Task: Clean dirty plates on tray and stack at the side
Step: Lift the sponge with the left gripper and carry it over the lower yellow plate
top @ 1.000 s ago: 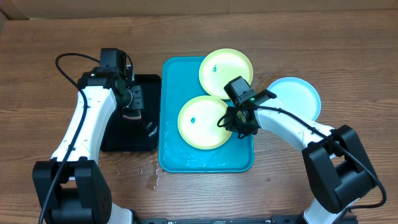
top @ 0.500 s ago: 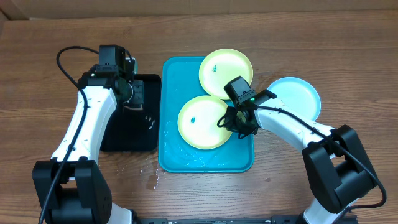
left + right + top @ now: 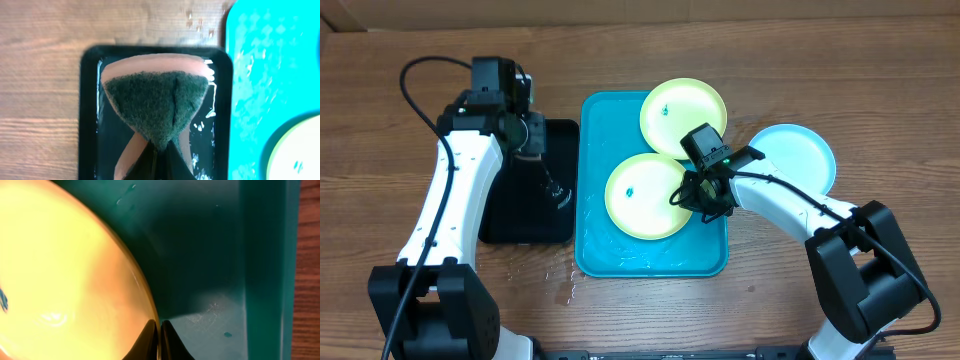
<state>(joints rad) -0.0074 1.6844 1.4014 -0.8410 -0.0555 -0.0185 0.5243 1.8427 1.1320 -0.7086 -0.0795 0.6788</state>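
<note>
Pinching the right-hand rim of the near yellow-green plate [image 3: 642, 196], the right gripper [image 3: 706, 197] has its two fingers drawn together on the plate's thin edge, as the right wrist view shows. That plate lies inside the turquoise tray [image 3: 595, 235], toward its middle, with a small dark mark near its centre. The far yellow-green plate [image 3: 683, 117] sits at the tray's far right corner, its far edge reaching past the raised rim, and its near edge meets the rim of the gripped plate; it also carries a small dark mark. The light blue plate [image 3: 798, 156] lies flat on the wooden table [image 3: 880, 90] just to the right of the tray, outside it.

On the other side, the left gripper [image 3: 161, 161] is clamped narrow on a sponge [image 3: 155, 105], pink with a dark green scouring face, held over the black tray [image 3: 515, 220]. The sponge does not touch that tray. The black tray sits just beside the turquoise tray's left edge, its surface wet and glinting. Water droplets [image 3: 565, 282] speckle the table by the turquoise tray's near left corner.
</note>
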